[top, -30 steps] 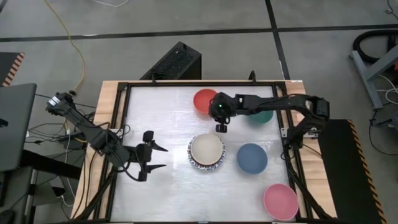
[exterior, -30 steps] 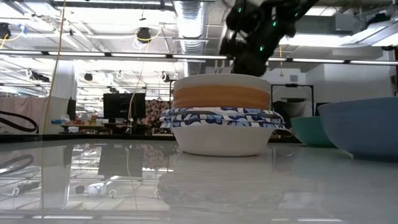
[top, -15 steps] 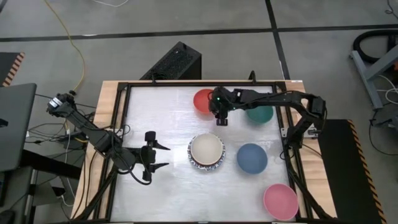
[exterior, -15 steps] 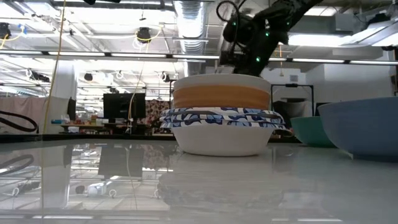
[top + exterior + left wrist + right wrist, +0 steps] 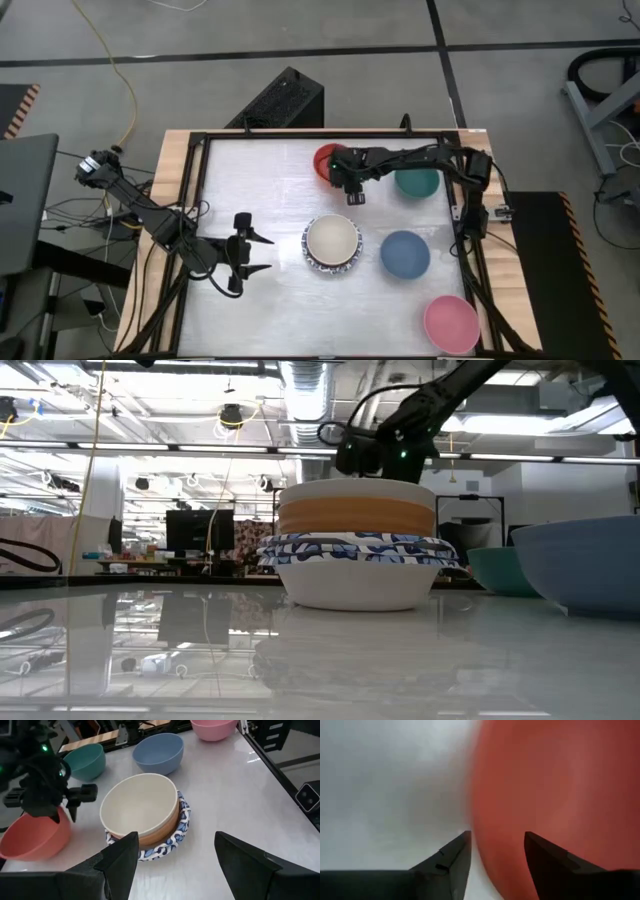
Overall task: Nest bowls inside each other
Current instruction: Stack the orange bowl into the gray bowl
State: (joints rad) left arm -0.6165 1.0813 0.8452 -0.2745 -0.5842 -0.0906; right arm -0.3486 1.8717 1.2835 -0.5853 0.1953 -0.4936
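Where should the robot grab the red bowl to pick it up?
Probably by its thin rim, on the edge nearest the right gripper. The red bowl sits upright and open on the table, so one finger can slip inside and one outside the wall, coming down from above. The right wrist view shows the open fingers already astride that edge.

Since a second ago, the right gripper [image 5: 352, 186] lowers beside the edge of the red bowl [image 5: 326, 162], now partly covering its rim, while its arm folds in closer behind.
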